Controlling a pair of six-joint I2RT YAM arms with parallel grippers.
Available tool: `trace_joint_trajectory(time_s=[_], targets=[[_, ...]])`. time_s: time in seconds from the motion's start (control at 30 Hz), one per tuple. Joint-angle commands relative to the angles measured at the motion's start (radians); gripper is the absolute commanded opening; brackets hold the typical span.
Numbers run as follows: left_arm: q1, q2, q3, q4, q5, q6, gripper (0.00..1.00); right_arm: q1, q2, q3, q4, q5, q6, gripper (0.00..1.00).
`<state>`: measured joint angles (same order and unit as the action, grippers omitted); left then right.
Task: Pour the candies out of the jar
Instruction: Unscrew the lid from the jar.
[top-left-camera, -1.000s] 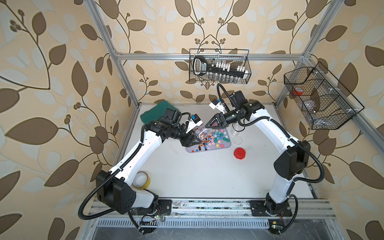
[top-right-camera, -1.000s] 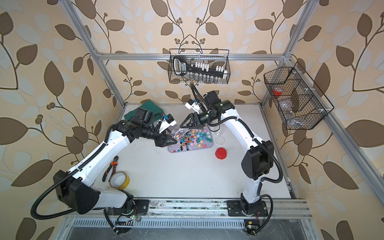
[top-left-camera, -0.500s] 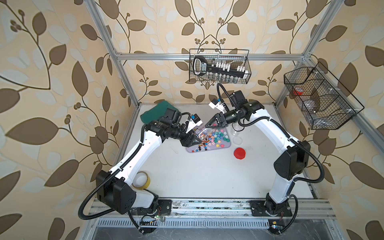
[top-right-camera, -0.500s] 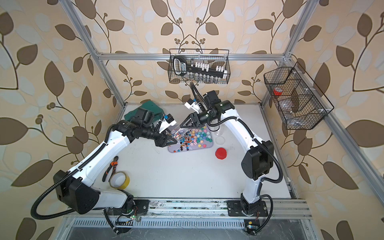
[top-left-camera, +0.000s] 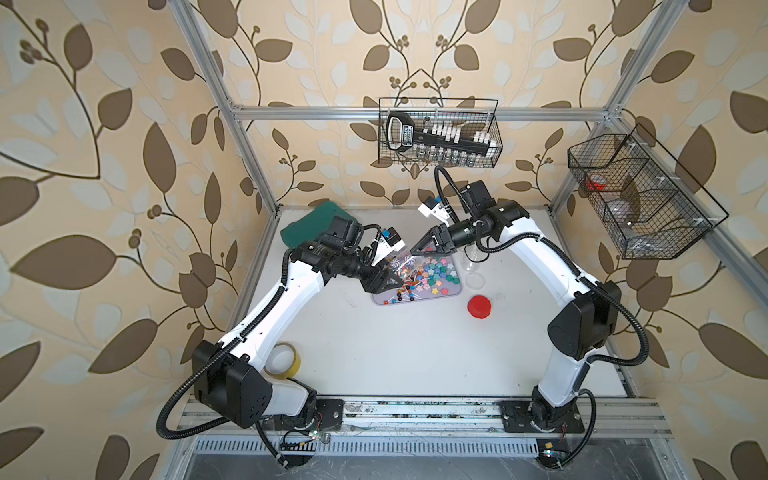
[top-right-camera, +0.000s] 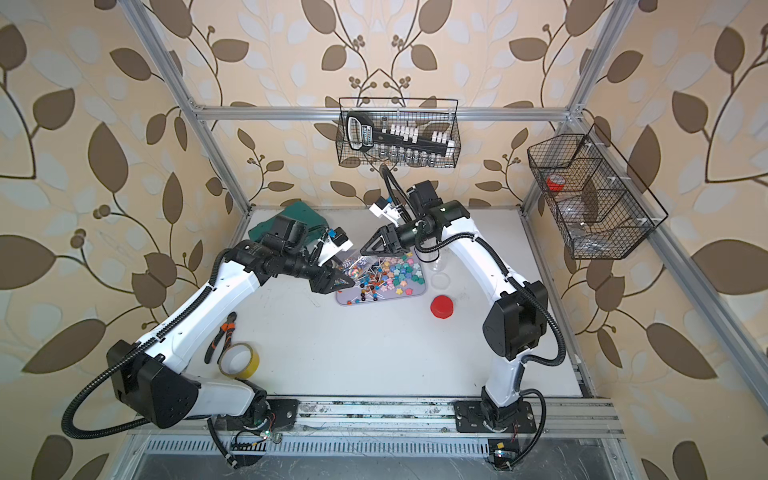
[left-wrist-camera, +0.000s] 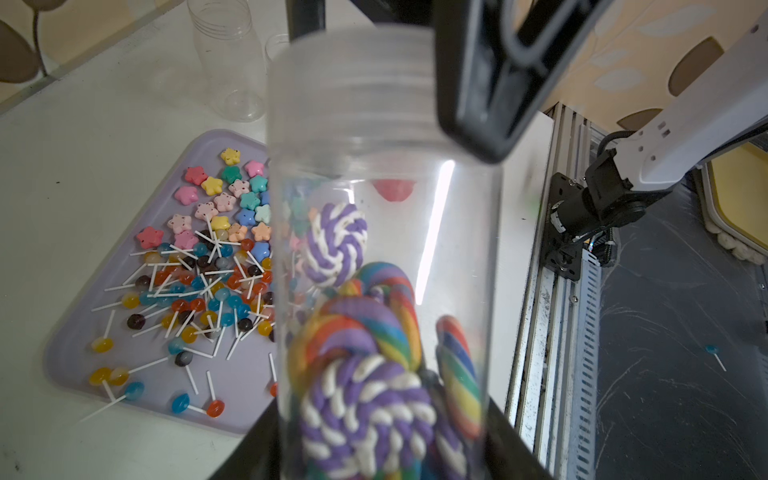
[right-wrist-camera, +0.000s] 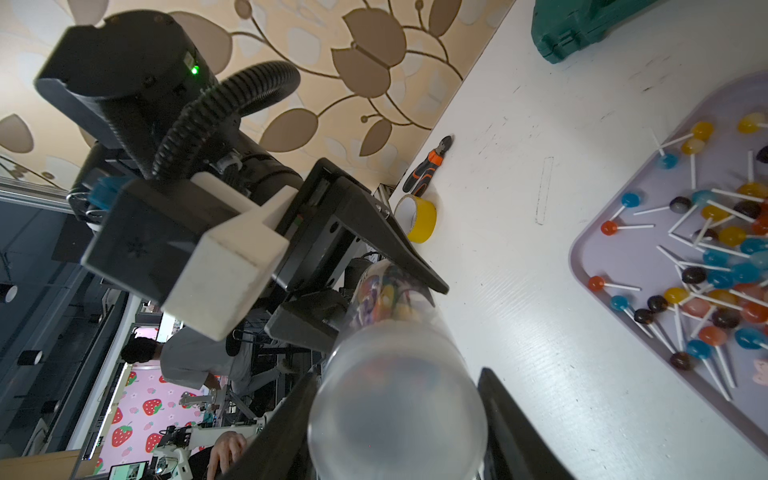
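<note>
A clear jar (left-wrist-camera: 382, 257) with a frosted lid (right-wrist-camera: 397, 415) hangs tilted over the near-left end of a lilac tray (top-left-camera: 455, 292). Striped swirl lollipops (left-wrist-camera: 365, 395) sit inside it. My left gripper (left-wrist-camera: 384, 449) is shut on the jar's body, seen in both top views (top-left-camera: 395, 280) (top-right-camera: 345, 282). My right gripper (right-wrist-camera: 397, 436) is shut on the lid from the other end (top-left-camera: 413, 250). Many candies (left-wrist-camera: 208, 266), star-like pieces and ball lollipops on white sticks, lie spread on the tray.
An empty clear jar (top-left-camera: 469, 257) and a red lid (top-left-camera: 478, 306) lie right of the tray. A yellow tape roll (top-right-camera: 239, 359) and pliers (top-right-camera: 222, 336) are at the near left, a green case (top-left-camera: 311, 220) at the back left. Wire baskets hang on the walls.
My right gripper's jaws have drawn in onto the jar's lid. Both arms and the jar stay where they were.
</note>
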<state>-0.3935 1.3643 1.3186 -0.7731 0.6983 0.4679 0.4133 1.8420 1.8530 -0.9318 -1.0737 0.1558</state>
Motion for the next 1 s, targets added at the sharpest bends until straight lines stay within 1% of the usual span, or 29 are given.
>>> trace_joint_trajectory(time_s=[0.0, 0.17, 0.27, 0.47, 0.63, 0.97], targets=[[-0.007, -0.028, 0.003, 0.029, 0.056, 0.017, 0.25, -0.017, -0.018, 0.003, 0.002, 0.012, -0.019, 0.54], [-0.007, -0.029, 0.003, 0.029, 0.056, 0.017, 0.25, -0.020, -0.022, 0.002, 0.003, 0.011, -0.022, 0.53], [-0.007, -0.028, 0.003, 0.028, 0.056, 0.015, 0.25, -0.026, -0.024, 0.003, 0.003, 0.014, -0.022, 0.56], [-0.007, -0.028, 0.005, 0.028, 0.058, 0.015, 0.25, -0.029, -0.024, 0.000, 0.003, 0.012, -0.022, 0.57], [-0.007, -0.028, 0.005, 0.026, 0.059, 0.017, 0.25, -0.033, -0.026, 0.003, 0.002, 0.017, -0.025, 0.62], [-0.007, -0.023, 0.008, 0.028, 0.066, 0.013, 0.25, -0.034, -0.023, 0.004, 0.004, 0.005, -0.027, 0.61]])
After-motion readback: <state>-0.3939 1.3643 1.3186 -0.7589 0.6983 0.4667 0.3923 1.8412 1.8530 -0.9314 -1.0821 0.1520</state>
